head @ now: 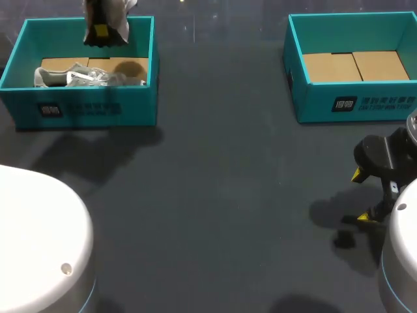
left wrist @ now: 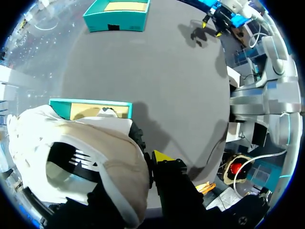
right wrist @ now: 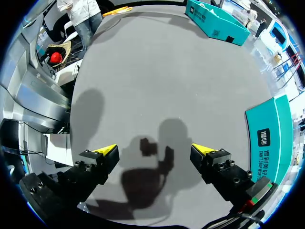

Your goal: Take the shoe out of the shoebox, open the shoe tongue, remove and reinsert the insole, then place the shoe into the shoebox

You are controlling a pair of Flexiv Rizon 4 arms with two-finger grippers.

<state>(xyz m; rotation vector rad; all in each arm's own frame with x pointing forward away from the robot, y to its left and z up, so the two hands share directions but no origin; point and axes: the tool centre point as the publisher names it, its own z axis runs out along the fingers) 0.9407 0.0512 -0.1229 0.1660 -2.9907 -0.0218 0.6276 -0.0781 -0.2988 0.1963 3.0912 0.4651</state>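
Observation:
My left gripper (head: 101, 32) hangs over the back of the left teal shoebox (head: 85, 107), shut on a white and beige shoe (left wrist: 86, 157) that it holds above the box. In the left wrist view the shoe fills the space beside my left gripper (left wrist: 151, 162) and hides one finger; one yellow tip shows. A second grey-white shoe (head: 85, 77) lies inside that box on its cardboard floor. My right gripper (head: 360, 195) is low at the right side of the table, open and empty, with bare table between its fingers (right wrist: 153, 150).
A second teal shoebox (head: 355, 104) with only a cardboard floor stands at the back right, close beside my right gripper (right wrist: 271, 138). Dark grey table surface stretches between the two boxes and toward the front.

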